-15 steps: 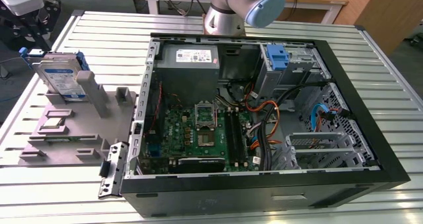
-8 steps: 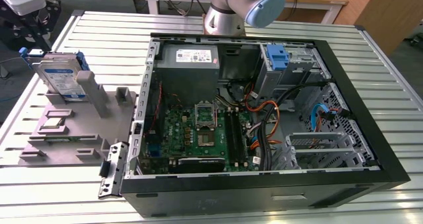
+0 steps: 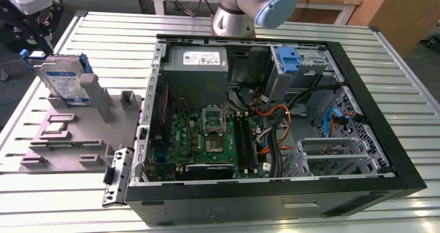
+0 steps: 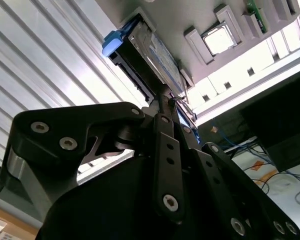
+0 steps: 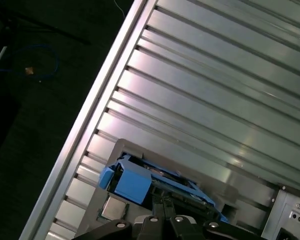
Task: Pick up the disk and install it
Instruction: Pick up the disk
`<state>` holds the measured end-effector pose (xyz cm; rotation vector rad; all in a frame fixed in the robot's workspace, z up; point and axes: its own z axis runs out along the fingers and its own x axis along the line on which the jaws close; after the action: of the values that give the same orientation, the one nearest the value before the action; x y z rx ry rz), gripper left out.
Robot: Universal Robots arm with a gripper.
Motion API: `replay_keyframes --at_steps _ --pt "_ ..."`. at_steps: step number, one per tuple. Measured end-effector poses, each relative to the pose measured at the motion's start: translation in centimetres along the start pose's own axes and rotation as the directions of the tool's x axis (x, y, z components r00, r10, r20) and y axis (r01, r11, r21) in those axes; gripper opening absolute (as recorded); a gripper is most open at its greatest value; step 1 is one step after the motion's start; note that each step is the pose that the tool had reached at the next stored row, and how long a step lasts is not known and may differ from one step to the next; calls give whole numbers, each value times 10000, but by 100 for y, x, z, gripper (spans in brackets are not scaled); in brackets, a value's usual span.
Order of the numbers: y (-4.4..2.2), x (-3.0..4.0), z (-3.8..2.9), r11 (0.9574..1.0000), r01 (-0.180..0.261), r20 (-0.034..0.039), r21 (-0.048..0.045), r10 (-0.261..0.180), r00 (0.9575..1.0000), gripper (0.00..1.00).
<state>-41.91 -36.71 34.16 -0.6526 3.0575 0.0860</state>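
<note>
The gripper (image 4: 169,100) sits at the edge of the disk (image 4: 155,55), its grip impossible to tell, the disk standing upright in a grey holder (image 3: 82,135), probably to offer that edge, beside the open computer case (image 3: 388,135).

A slatted metal worktop (image 3: 385,52) carries an open black computer case (image 3: 275,204) lying on its side. Inside, a grey power supply (image 3: 199,57) with a white sticker sits at the far end, with a green motherboard (image 3: 206,140) nearer the camera. A blue latch (image 3: 289,60) stands upright toward the exterior view's right of the supply. Orange cables (image 3: 278,119) run between the board and a silver drive cage (image 3: 337,153), and a blue cable lies behind the cage. Just beside the case, on the exterior view's left, lies a grey fixture (image 3: 75,135) holding a square chip (image 3: 58,127).
</note>
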Motion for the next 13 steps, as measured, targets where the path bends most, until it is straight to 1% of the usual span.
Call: replay_keyframes --at_steps 3,6,10,13 --pt "-1 0 2 9993 366 -19 -10 -366 9993 10" --pt "-1 0 4 9971 764 -37 -21 -764 9971 10" --pt "-1 0 4 9915 1304 -64 -37 -1304 9914 10" --pt "-1 0 4 9854 1702 -83 -50 -1702 9854 10"
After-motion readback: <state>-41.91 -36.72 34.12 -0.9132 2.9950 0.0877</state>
